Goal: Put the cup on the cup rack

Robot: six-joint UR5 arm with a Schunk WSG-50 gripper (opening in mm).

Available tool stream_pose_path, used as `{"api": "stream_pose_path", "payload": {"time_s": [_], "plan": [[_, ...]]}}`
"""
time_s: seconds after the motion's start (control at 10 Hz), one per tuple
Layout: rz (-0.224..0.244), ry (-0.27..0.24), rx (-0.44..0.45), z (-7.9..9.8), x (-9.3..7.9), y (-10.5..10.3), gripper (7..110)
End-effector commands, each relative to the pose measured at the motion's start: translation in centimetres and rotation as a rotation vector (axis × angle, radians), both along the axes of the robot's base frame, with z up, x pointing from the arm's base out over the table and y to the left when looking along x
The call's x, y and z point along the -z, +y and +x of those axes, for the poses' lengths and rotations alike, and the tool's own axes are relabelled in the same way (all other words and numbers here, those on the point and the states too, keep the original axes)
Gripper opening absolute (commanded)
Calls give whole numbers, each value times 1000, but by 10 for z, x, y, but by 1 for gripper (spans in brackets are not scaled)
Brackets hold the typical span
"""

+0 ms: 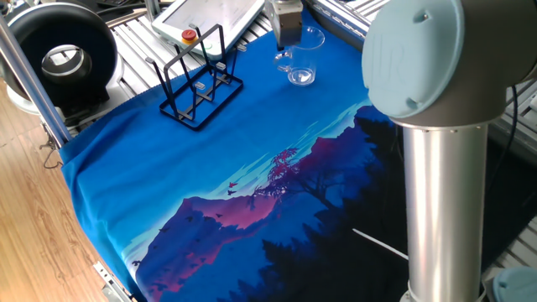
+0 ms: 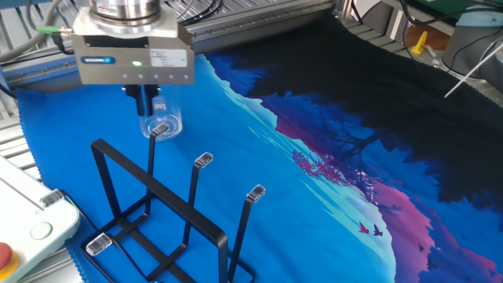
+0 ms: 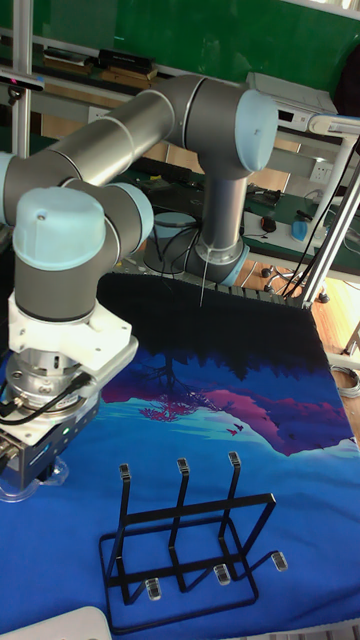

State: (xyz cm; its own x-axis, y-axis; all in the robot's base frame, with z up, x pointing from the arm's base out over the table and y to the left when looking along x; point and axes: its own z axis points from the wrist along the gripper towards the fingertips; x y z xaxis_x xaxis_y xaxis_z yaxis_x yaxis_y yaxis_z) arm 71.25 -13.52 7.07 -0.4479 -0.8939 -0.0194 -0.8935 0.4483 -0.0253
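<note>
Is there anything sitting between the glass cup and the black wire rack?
No. In one fixed view, only bare blue cloth lies between the cup and the cup rack.

One fixed view: high, behind the arm's grey column, looking across the blue-clothed table (image 1: 168, 180) toward the cup rack (image 1: 198, 84) at the far edge. Other fixed view: low and close, from the rack's side, facing back across the cloth. Tall fixed view: frontal, rack (image 3: 185, 545) nearest, arm behind. Rack and cloth shared by all three.
</note>
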Motion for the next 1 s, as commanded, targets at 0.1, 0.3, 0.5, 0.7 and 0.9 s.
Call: {"api": "stream_pose_path", "payload": {"time_s": [0.1, 0.3, 0.5, 0.7, 0.9], "plan": [[68, 18, 35, -14, -6, 34, 7], [50, 30, 74, -21, -7, 34, 7], [10, -74, 97, 12, -16, 23, 7], [4, -81, 161, 32, -29, 16, 7], [-47, -34, 314, 42, -38, -17, 7]]}}
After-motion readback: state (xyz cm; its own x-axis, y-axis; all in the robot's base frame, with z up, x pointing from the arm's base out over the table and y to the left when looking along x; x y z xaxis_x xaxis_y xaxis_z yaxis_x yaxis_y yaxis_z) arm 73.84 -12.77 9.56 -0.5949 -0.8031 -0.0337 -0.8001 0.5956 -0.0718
